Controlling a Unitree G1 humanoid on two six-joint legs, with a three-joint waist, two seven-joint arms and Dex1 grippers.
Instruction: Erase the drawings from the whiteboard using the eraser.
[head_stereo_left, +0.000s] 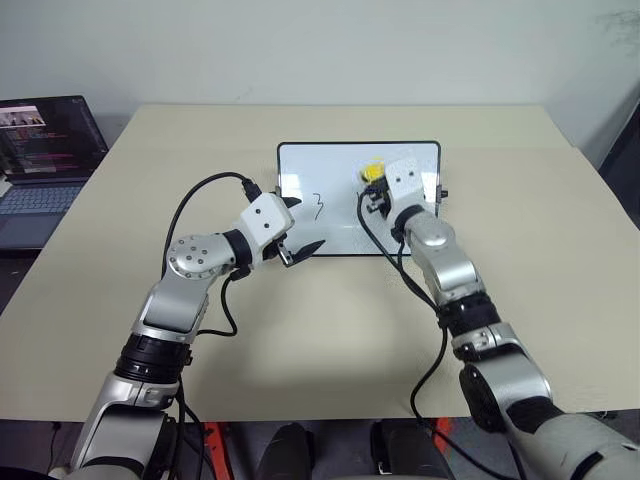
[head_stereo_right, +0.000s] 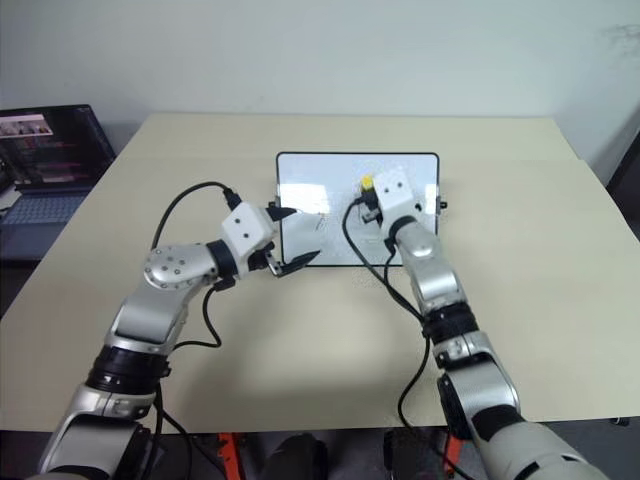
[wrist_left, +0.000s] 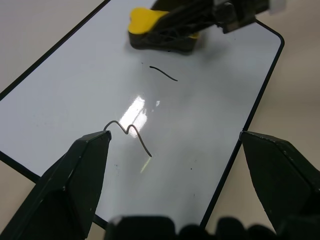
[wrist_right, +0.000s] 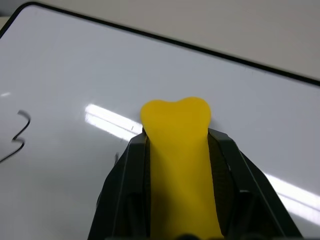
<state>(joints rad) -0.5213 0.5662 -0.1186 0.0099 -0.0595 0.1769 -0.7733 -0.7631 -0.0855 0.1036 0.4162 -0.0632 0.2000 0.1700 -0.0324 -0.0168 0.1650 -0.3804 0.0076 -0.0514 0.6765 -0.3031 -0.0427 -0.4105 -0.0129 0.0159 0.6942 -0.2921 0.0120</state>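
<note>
Where the beige surface (head_stereo_left: 300, 330) meets a pale wall, whiteboard (head_stereo_left: 330, 235) lies centred, laptop (head_stereo_left: 45, 165) cut off at left. Right gripper (head_stereo_left: 374, 178) pinches eraser (wrist_right: 177, 150) over the board, hiding its underside; left gripper (wrist_left: 175, 185), jaws spread, hovers by drawings (wrist_left: 131, 135).

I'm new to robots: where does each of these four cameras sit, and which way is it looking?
Left eye view: on the head, looking forward and down at the whiteboard on the table; both arms show.
Right eye view: beside it, same scene, with the laptop at the left.
Left wrist view: on the left arm, looking past the open left gripper at the drawings.
Right wrist view: on the right arm, along the right gripper clamping the eraser.
Both wrist views share the board, the eraser and the 3-like mark.
</note>
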